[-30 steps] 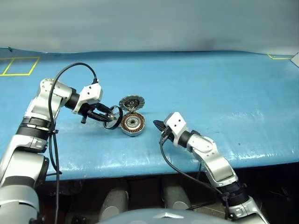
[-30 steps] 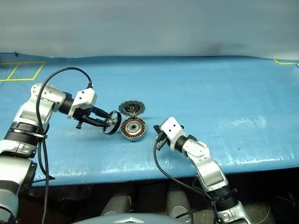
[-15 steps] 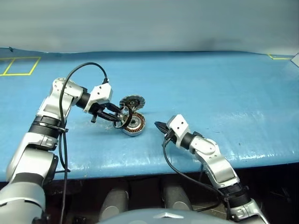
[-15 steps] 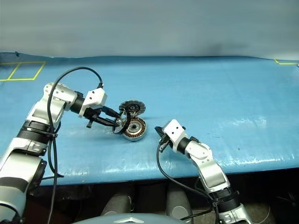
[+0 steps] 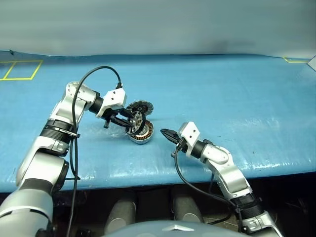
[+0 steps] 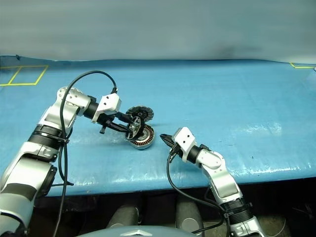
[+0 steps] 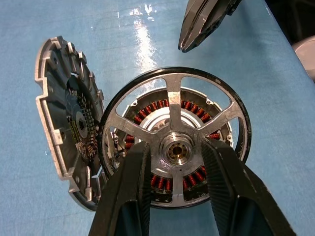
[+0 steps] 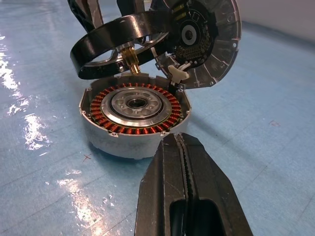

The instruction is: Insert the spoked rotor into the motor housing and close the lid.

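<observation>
My left gripper is shut on the spoked rotor, its fingers pinching the pale hub from both sides. The dark ring hangs tilted just above the motor housing, apart from it, with a brass shaft under the hub pointing toward the housing's central hole. The housing stands on the blue table, its copper windings facing up. Its lid is swung open and stands up at the far side, hinged to the casing. My right gripper is shut and empty, its tip pointing at the housing from a short way to the right.
The blue table stretches wide to the right and back. Yellow tape squares mark the far left corner. The table's front edge runs close below both arms. A black cable loops over the left wrist.
My left gripper has carried the rotor to the right, from beside the housing to above it. The right gripper has stayed where it was.
</observation>
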`<action>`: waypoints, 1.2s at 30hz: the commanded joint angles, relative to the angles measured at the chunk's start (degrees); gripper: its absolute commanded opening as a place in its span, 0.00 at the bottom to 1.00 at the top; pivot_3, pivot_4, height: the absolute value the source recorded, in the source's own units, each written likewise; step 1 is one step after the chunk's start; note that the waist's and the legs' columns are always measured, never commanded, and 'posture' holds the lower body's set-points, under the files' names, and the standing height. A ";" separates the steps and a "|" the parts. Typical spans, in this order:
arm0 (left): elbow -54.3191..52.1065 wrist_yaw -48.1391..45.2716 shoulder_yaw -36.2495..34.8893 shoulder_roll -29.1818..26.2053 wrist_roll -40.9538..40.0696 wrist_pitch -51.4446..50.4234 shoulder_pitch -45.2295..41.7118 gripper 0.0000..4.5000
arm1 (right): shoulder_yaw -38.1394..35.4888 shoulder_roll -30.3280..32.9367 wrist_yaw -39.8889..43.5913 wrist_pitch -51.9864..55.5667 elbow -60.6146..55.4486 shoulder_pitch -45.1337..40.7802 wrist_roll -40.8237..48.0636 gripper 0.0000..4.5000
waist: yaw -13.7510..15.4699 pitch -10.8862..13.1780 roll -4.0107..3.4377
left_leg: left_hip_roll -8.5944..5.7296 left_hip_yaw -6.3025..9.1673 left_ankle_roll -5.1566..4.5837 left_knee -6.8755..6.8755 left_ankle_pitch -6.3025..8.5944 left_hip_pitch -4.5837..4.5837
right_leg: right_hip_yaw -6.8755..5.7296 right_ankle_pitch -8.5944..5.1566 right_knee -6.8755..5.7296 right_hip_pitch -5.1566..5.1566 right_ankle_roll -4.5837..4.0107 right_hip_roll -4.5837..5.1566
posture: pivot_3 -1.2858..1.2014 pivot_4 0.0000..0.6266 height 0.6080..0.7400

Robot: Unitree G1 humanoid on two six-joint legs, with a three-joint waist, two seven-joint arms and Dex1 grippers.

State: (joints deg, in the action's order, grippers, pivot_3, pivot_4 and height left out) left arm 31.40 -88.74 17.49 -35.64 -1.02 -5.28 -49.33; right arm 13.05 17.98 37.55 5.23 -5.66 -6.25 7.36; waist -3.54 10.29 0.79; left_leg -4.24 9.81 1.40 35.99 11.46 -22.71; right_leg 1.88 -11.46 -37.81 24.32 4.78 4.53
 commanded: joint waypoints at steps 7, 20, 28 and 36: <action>0.80 -0.42 0.17 1.83 0.06 0.38 -2.19 0.28 | 0.01 -0.74 -0.13 -1.81 -1.00 0.32 -0.08 0.00 | -0.06 0.00 0.00 | -0.02 -0.02 0.00 0.00 0.00 0.00 | 0.06 0.00 0.01 0.01 0.01 0.00 | 0.52 0.24 1.00; 1.60 -0.04 1.34 2.32 1.33 0.72 -2.12 0.28 | -0.06 -1.01 -1.17 -2.21 -0.71 -0.02 -0.68 0.00 | 0.03 0.00 0.00 | -0.02 -0.03 0.00 0.00 0.00 0.00 | 0.08 0.01 0.01 0.01 0.01 -0.01 | 0.52 0.24 1.00; 2.30 -0.76 2.30 1.93 2.46 0.87 -1.97 0.28 | -0.25 -1.30 -1.70 -2.51 -0.47 0.02 -1.11 0.00 | 0.05 0.00 0.00 | -0.02 -0.04 0.00 0.00 0.00 0.02 | 0.10 0.01 0.01 0.00 0.02 -0.01 | 0.52 0.24 1.00; 2.70 0.87 1.33 2.37 2.57 2.06 -2.56 0.70 | -0.29 -1.35 -1.97 -2.55 -0.23 0.00 -1.39 0.00 | 0.06 0.00 0.00 | -0.01 -0.06 0.00 -0.01 0.00 0.03 | 0.12 0.01 0.01 -0.01 0.02 -0.03 | 0.52 0.24 1.00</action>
State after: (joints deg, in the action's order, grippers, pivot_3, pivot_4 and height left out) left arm 33.87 -88.43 19.89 -33.46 1.81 -3.87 -50.49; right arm 13.11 16.96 35.81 3.94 -4.95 -5.82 5.68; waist -3.48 10.29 0.79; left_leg -4.25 9.76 1.40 35.99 11.47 -22.68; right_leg 2.00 -11.45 -37.79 24.31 4.80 4.50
